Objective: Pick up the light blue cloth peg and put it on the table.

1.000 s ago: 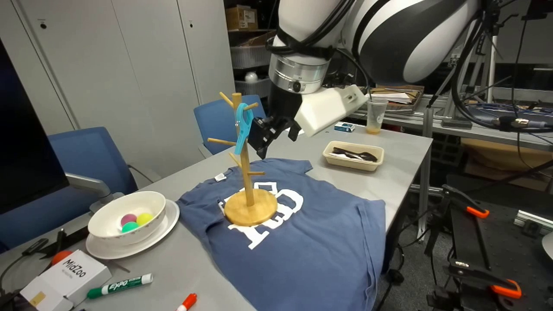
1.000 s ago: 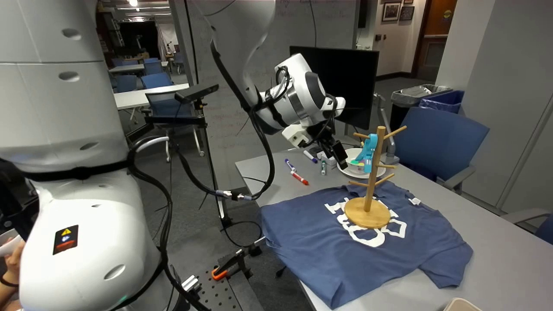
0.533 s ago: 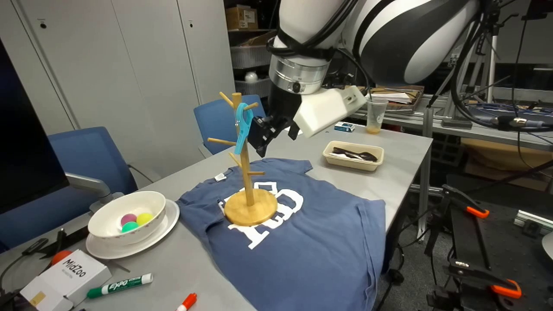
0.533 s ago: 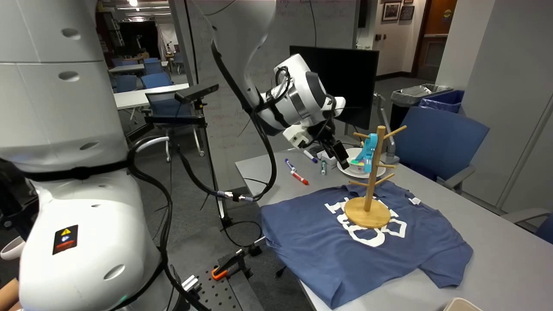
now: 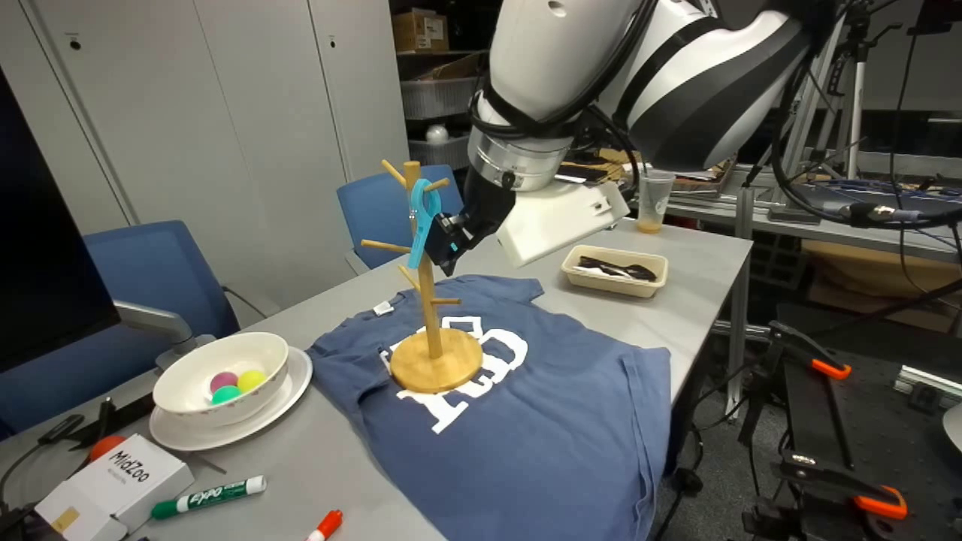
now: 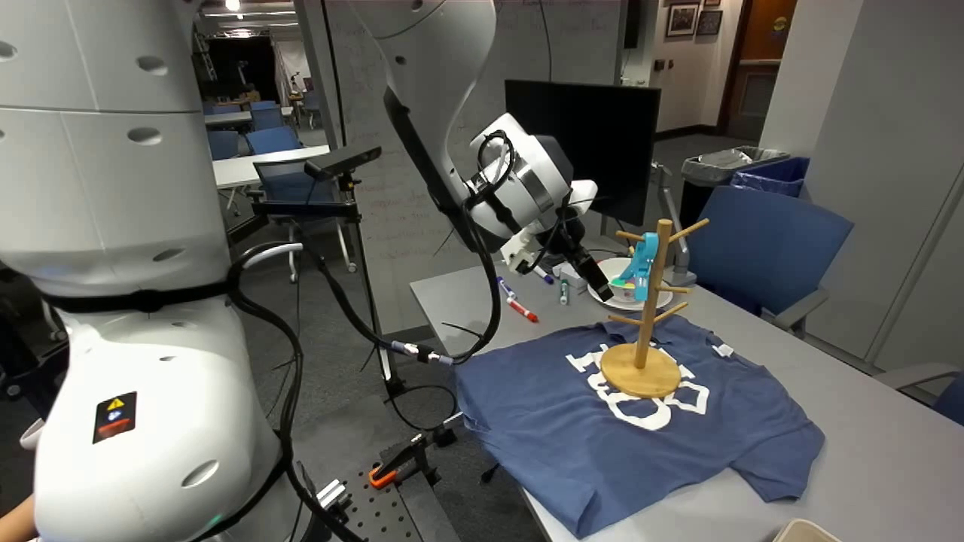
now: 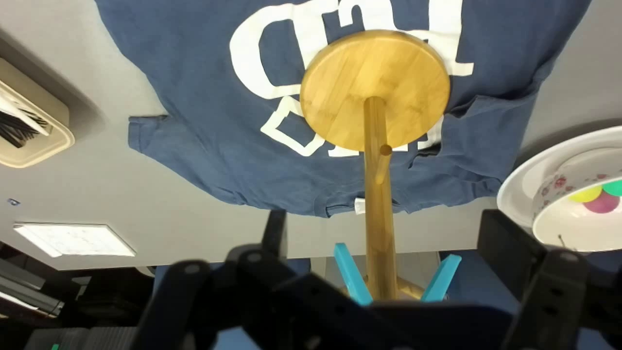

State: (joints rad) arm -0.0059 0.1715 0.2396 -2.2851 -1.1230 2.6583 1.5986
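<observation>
Above the desk (image 6: 881, 463), high on the wooden stand (image 6: 646, 331), find the light blue cloth peg (image 6: 643, 260) hanging near upright, just beyond the wide-parted, unladen claw (image 7: 391, 240). Probably calls for edging forward, astride it, before pinching.

Wrist view: claw (image 7: 385, 237) partly hides blue peg (image 7: 353, 274).

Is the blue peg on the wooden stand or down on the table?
On the wooden stand: in both exterior views the light blue cloth peg hangs near its top, above the table.
</observation>
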